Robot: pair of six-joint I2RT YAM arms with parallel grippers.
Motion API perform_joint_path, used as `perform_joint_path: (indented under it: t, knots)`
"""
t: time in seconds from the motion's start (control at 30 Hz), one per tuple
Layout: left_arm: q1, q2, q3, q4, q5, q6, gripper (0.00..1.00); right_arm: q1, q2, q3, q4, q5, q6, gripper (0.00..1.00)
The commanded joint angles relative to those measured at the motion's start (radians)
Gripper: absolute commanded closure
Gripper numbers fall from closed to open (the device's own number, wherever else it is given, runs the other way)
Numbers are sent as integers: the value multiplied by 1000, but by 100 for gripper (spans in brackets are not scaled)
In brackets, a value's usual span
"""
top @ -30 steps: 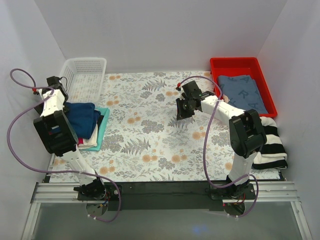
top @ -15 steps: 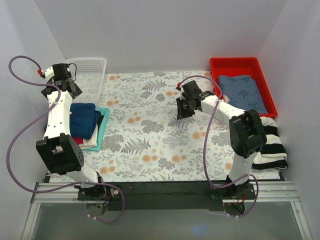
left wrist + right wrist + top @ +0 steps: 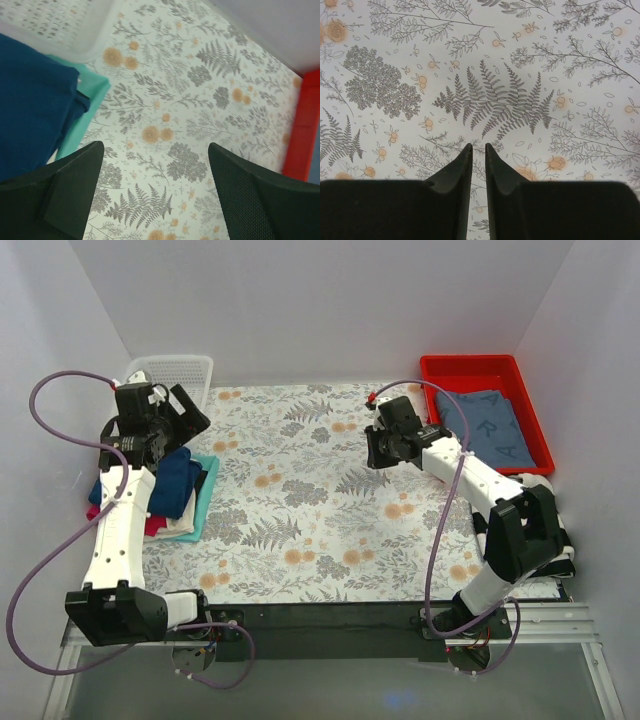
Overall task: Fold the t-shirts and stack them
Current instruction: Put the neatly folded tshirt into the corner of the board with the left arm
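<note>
Navy shirt [image 3: 172,480]: soft, thick cloth folded into a rounded bundle, on top of the pile at the left edge of the surface [image 3: 300,530].
Pile beneath: a teal shirt [image 3: 204,502], a cream shirt [image 3: 181,526] and a red-pink shirt [image 3: 152,525] lie in flat layers, only their edges showing.
Surface: flat, printed with grey ferns and orange flowers.
Left tool [image 3: 193,410]: black, jaws spread wide with nothing between them; it hangs over the far end of the pile.
Right tool [image 3: 478,147]: black tapered fingers with a narrow slit between them, holding nothing, above bare print.
Change: a second ago the left tool sat by the left edge beside the basket and was less open; it has swung inward. The right tool has shifted toward the far right corner. The pile has not moved.
Around: white lattice basket [image 3: 190,370] at the far left corner; hard red tray [image 3: 470,362] at the far right corner with a blue-grey cloth [image 3: 490,430] inside; a black-and-white striped cloth [image 3: 548,483] at the right edge.
In the way: the left arm crosses the pile's left side, and the right arm hides much of the striped cloth.
</note>
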Motion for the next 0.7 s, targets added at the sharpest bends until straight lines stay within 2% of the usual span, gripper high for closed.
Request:
perform_joint_path:
  t: [0.0,0.1,0.3,0.43,0.53,0.67]
  knots:
    - [-20,-75,-38,61,179,12,16,2,-70,-34,-4,68,-16,78]
    - [-60,-124,-95,124,260,14,15,4,-135,-68,-2,111,-21,78]
    - [-213,-132,-140,204,276,19,14,2,-270,-125,-4,238,-35,76]
    - [-337,-53,-115,219,218,31,14,2,-346,-162,-5,286,-35,73]
    - [-405,16,-89,216,97,34,14,1,-377,-185,-2,295,-19,71]
    - [-443,72,-95,233,-21,19,14,1,-394,-202,-7,307,-3,70]
